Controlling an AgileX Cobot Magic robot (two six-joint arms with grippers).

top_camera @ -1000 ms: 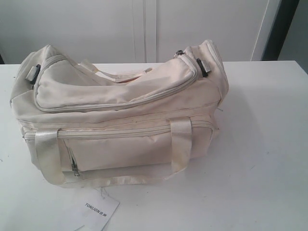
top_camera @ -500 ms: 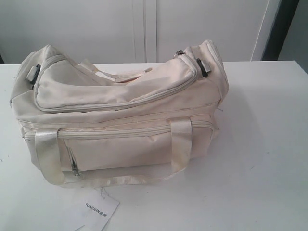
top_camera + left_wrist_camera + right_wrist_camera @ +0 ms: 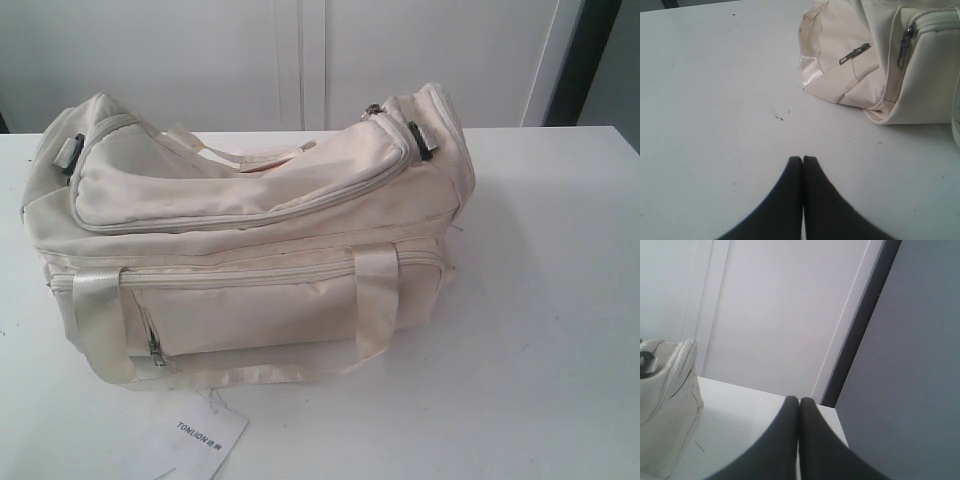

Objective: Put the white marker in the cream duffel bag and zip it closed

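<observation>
The cream duffel bag [image 3: 250, 235] lies on the white table [image 3: 540, 330] with its top flap zipped along its length and the slider by the right end. One end of the cream duffel bag [image 3: 875, 65] shows in the left wrist view, with two metal zip pulls. My left gripper [image 3: 802, 159] is shut and empty above bare table, apart from the bag. My right gripper [image 3: 799, 400] is shut and empty too, with the bag's other end [image 3: 665, 405] off to one side. Neither gripper appears in the exterior view. The white marker is out of view.
A white paper tag [image 3: 205, 432] printed TONLION lies on the table in front of the bag. White cabinet doors [image 3: 300, 60] stand behind the table. The table's far right corner [image 3: 832, 415] and a dark vertical edge [image 3: 860, 325] show in the right wrist view.
</observation>
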